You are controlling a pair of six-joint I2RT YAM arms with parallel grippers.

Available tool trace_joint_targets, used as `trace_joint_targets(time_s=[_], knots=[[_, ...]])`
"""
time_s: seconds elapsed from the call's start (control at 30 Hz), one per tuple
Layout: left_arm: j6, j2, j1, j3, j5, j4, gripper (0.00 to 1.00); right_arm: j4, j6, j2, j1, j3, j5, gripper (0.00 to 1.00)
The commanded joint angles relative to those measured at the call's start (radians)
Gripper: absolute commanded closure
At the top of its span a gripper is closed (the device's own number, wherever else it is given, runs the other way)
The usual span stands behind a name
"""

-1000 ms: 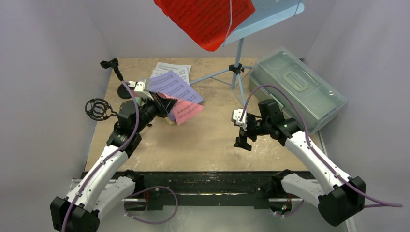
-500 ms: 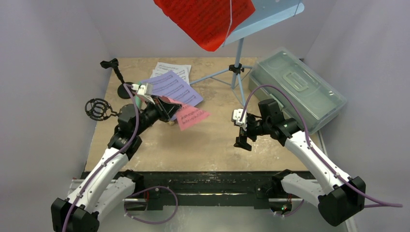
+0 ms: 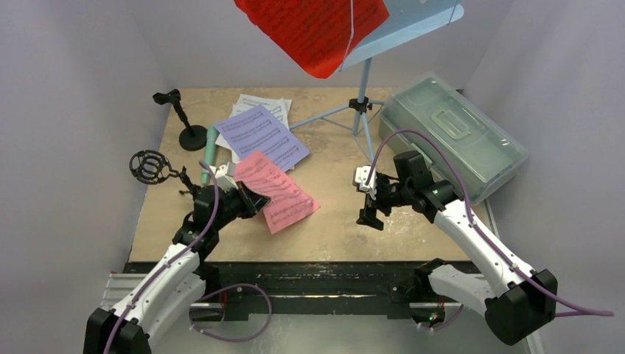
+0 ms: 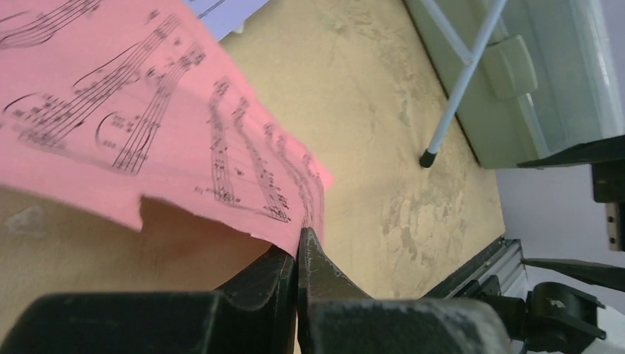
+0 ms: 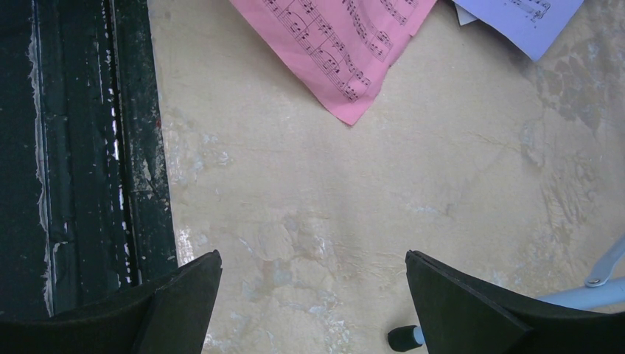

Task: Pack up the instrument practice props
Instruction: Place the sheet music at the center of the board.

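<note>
Two fingers of my left claw [image 4: 298, 234] are clenched on one side of the pink sheet [image 4: 110, 110], edge-on, since flat paper offers no other hold. The rest of the sheet slopes away over the counter [image 3: 324, 221], near the lilac sheet [image 3: 262, 133]. My right claw [image 5: 313, 269] hangs spread and empty beside the closed box [image 3: 457, 129], presumably ready for its lid.
</note>
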Motion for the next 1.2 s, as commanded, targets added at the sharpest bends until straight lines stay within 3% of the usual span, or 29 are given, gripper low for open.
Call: trace_joint_targets(time_s=[0.0, 0.27, 1.17], knots=[[-0.042, 0.034, 0.007, -0.017, -0.095, -0.023, 1.0, 0.011, -0.003, -0.02, -0.005, -0.009, 0.0, 0.01], [-0.038, 0.062, 0.007, 0.011, -0.193, -0.138, 1.0, 0.013, -0.003, -0.017, -0.006, -0.009, 0.001, 0.01], [-0.02, 0.077, 0.007, 0.101, -0.234, -0.24, 1.0, 0.011, -0.003, -0.013, -0.005, -0.009, 0.002, 0.01]])
